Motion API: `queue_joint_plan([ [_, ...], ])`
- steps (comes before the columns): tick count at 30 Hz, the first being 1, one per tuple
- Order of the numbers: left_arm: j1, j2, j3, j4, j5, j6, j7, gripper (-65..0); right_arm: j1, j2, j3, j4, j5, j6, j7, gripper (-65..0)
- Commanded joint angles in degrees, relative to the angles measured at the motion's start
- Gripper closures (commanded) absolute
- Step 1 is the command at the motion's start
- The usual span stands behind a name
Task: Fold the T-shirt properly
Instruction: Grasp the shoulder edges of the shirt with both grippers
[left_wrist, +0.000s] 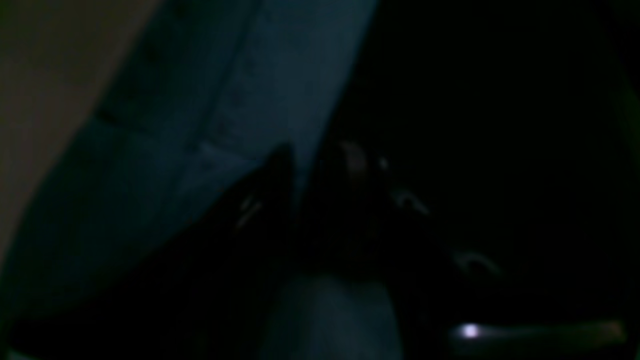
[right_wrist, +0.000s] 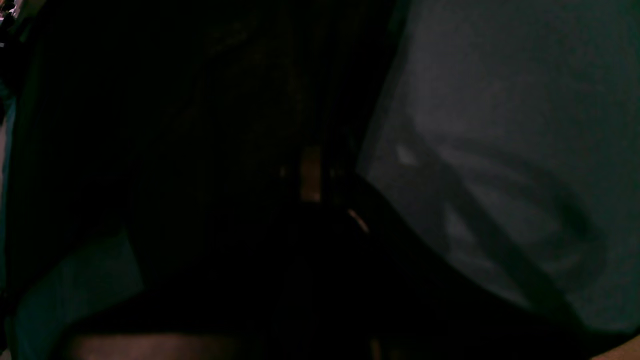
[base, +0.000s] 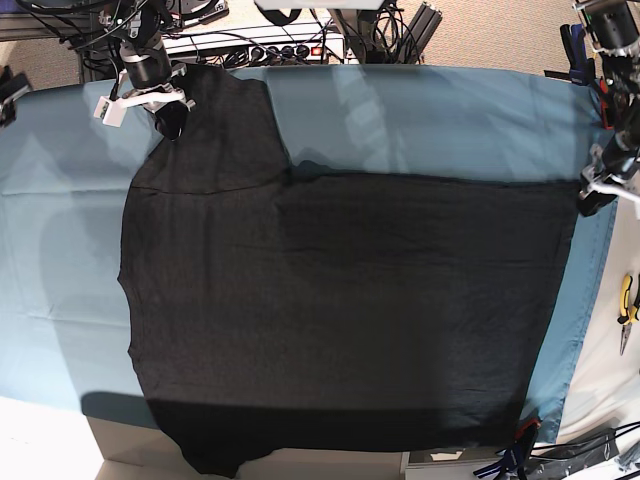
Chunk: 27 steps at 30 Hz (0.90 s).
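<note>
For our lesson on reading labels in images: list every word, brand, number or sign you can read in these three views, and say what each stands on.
None can be read.
T-shirt: plain dark side up, no print or label showing.
Table cloth: plain teal, unmarked.
Both wrist views: too dark and blurred to show any text.

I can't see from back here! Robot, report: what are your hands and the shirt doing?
Right gripper shut on the T-shirt sleeve. Left gripper at the hem edge, grip unclear. Shirt spread flat on teal cloth. Nothing in the way.
</note>
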Motion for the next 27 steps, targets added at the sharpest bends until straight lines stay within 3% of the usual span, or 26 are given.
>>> queue_joint_plan([
  [1, -0.42, -0.76, 0.28, 0.57, -0.39, -0.09, 0.39, -16.8, -1.05, -0.02, -0.52, -0.59, -2.45, -1.36, -4.98, 0.0],
  [21, 4.83, -0.96, 1.42, 0.50, -0.04, -0.57, 2.21, -16.8, -1.07, -0.02, -0.52, -0.59, -2.43, -1.36, -4.98, 0.0],
  [27, 5.66, -0.94, 1.42, 0.50, -0.46, -2.05, 2.51, -16.8, -1.07, -0.02, -0.52, -0.59, -2.43, -1.36, -4.98, 0.0],
])
